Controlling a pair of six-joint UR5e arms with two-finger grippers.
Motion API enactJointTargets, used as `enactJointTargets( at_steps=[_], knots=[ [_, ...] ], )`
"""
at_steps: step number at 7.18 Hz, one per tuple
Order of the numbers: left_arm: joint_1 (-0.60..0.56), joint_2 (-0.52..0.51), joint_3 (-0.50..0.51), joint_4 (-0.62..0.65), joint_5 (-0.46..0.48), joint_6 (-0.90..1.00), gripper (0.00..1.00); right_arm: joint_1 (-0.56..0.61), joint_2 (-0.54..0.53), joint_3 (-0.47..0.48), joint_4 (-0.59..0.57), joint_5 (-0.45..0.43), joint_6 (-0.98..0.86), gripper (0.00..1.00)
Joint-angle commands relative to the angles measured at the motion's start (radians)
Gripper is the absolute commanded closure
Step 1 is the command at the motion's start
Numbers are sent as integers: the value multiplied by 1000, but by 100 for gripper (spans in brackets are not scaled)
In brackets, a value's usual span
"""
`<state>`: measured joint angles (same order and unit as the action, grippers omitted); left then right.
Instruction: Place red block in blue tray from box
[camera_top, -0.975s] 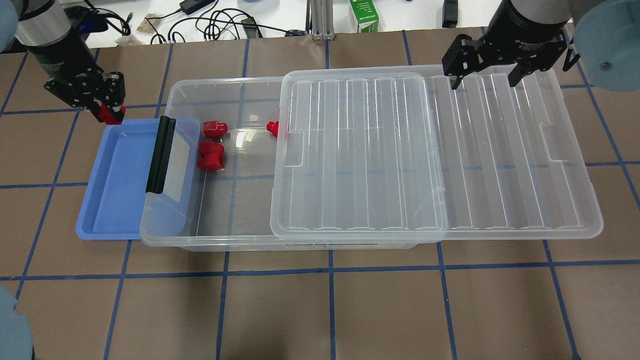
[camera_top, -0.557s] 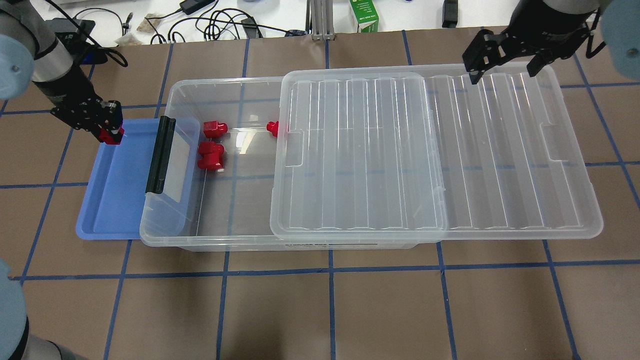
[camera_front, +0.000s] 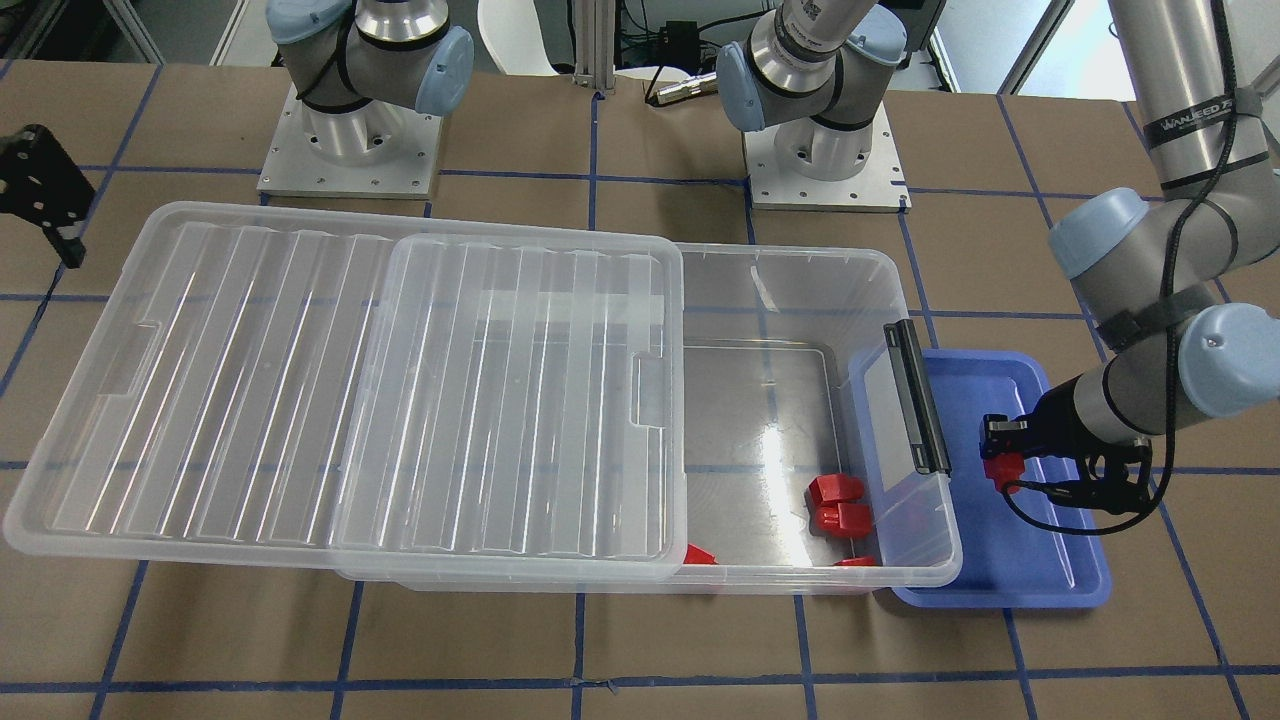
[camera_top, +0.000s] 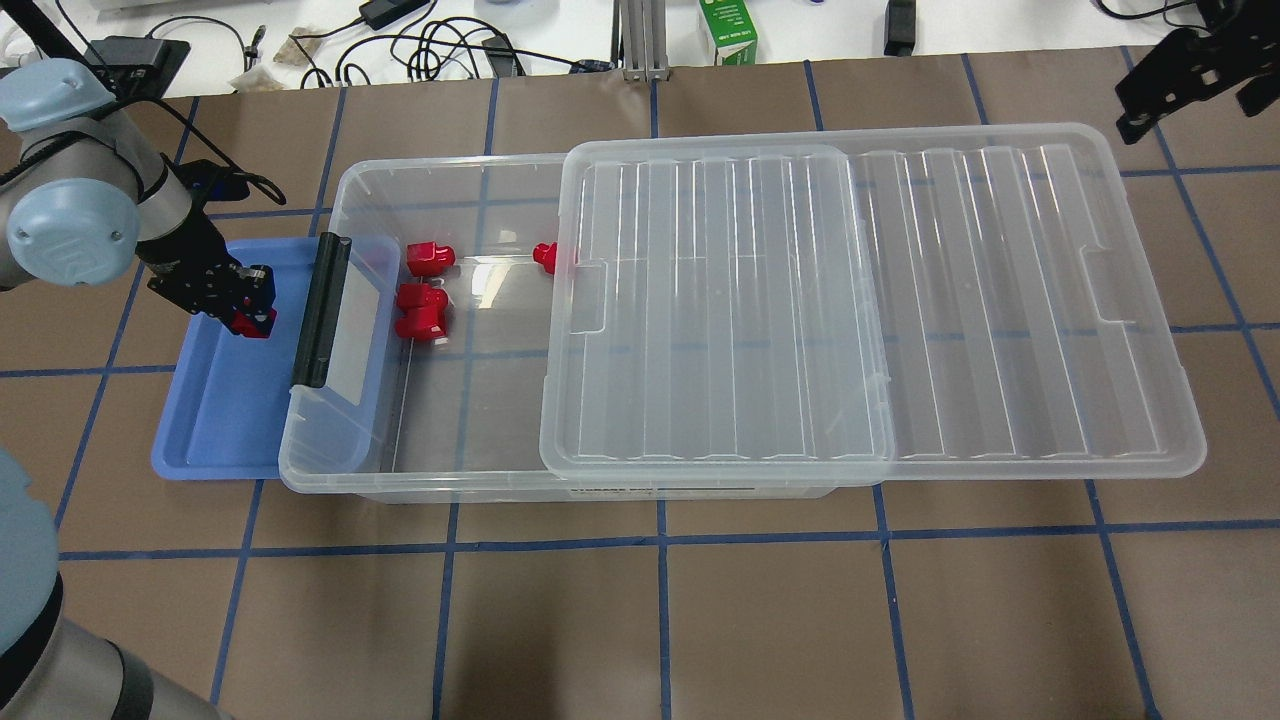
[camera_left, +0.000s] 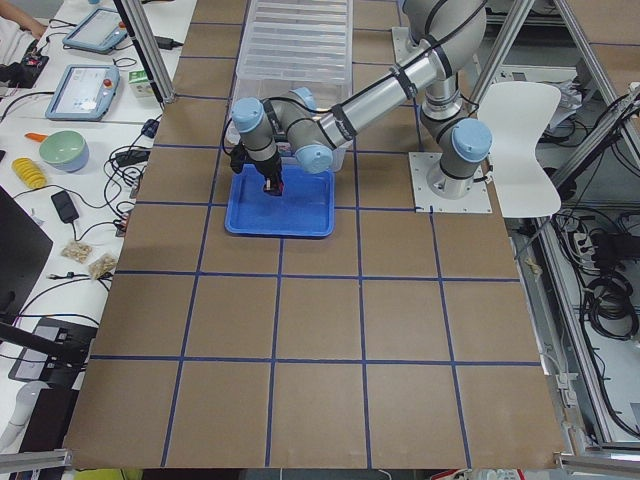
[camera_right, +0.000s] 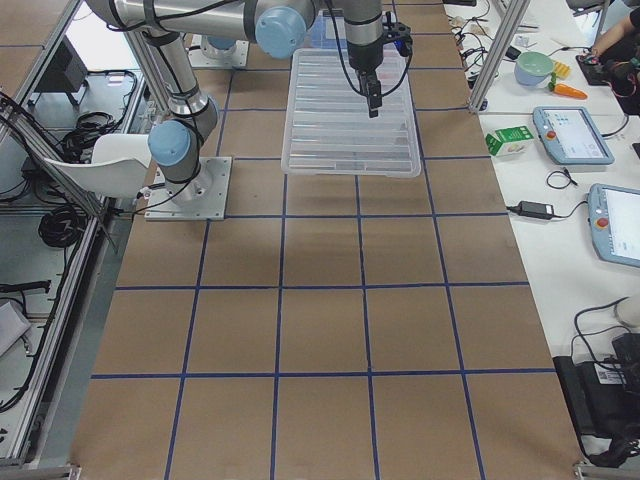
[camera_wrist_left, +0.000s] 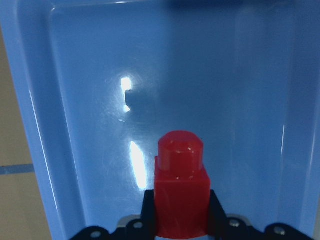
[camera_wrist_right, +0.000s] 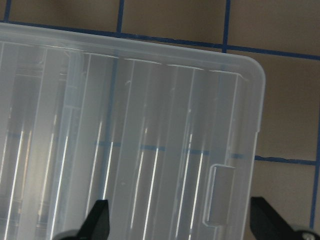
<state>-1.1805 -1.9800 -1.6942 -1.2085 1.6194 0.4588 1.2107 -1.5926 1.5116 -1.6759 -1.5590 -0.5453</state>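
My left gripper is shut on the red block, stub end pointing out from the fingers. It holds the block low over the far part of the blue tray, inside the rim. The left wrist view shows the red block above the blue tray floor. From the front, the red block hangs over the blue tray. The clear box overlaps the tray's right side. My right gripper is open and empty, beyond the far right corner of the lid.
Three other red pieces lie in the box's open left end; one of them lies partly under the lid. The black latch sits between box and tray. The lid overhangs the box to the right. Cables and a green carton lie beyond the table.
My left gripper has carried the red block from the tray's far left corner down and inward over the tray. My right gripper has moved right, off the lid.
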Motion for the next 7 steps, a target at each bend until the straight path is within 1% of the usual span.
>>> enactJointTargets(
  at_steps=[1, 3, 4, 5, 6, 7],
  knots=[
    [1, -49, -5, 32, 1, 1, 100, -104, -12, -10, 27, -6, -109, 0],
    [1, -74, -5, 49, 1, 21, 100, -155, -10, 2, 24, -7, -194, 0],
    [5, -85, -4, 58, 1, 23, 97, -169, -3, 24, 18, -7, -186, 0],
    [7, -94, -4, 60, -1, 23, 83, -171, 23, 69, 6, -7, -185, 0],
    [9, -103, -4, 60, 1, 23, 48, -195, 75, 117, -25, -6, -188, 0],
    [9, -111, 7, 58, 4, 24, 13, -210, 121, 157, -84, -4, -191, 0]
  ],
)
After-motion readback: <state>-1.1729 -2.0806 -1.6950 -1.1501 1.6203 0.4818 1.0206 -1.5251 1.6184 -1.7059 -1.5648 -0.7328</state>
